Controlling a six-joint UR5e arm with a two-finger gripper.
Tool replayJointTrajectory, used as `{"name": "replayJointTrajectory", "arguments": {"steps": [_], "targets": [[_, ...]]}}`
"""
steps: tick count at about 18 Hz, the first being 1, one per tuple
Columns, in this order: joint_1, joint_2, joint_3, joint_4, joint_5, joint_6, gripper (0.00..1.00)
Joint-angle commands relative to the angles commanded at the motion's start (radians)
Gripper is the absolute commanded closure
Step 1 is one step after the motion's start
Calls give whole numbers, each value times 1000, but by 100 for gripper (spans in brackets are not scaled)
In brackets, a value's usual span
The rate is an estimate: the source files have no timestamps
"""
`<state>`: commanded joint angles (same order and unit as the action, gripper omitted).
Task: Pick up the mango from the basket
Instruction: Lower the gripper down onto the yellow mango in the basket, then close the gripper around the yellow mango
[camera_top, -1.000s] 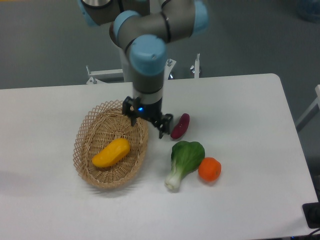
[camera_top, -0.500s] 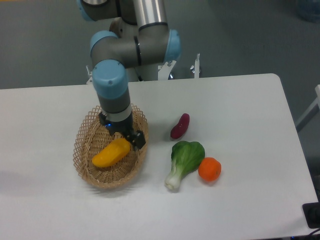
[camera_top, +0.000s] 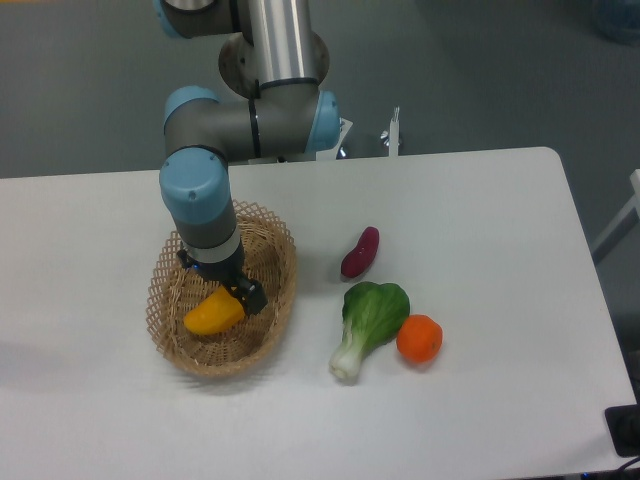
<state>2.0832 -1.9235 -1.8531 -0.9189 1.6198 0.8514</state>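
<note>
The yellow-orange mango lies in the oval woven basket on the left of the white table. My gripper is down inside the basket, right over the mango's upper right end, which it hides. Its jaws stand apart, one finger at the mango's right side and the other on the far left side. The mango still rests on the basket floor.
A purple sweet potato lies to the right of the basket. A green bok choy and a round orange fruit lie below it. The arm's elbow hangs over the table's back edge.
The gripper has moved left from beside the basket's right rim to the basket's middle and has come down over the mango. The mango and other items have not moved.
</note>
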Motion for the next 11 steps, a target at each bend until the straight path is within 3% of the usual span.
{"name": "replayJointTrajectory", "arguments": {"steps": [6, 10, 11], "targets": [[-6, -20, -5, 5, 14, -9, 0], [-11, -29, -12, 44, 15, -23, 0], [-12, -32, -14, 52, 17, -25, 6]]}}
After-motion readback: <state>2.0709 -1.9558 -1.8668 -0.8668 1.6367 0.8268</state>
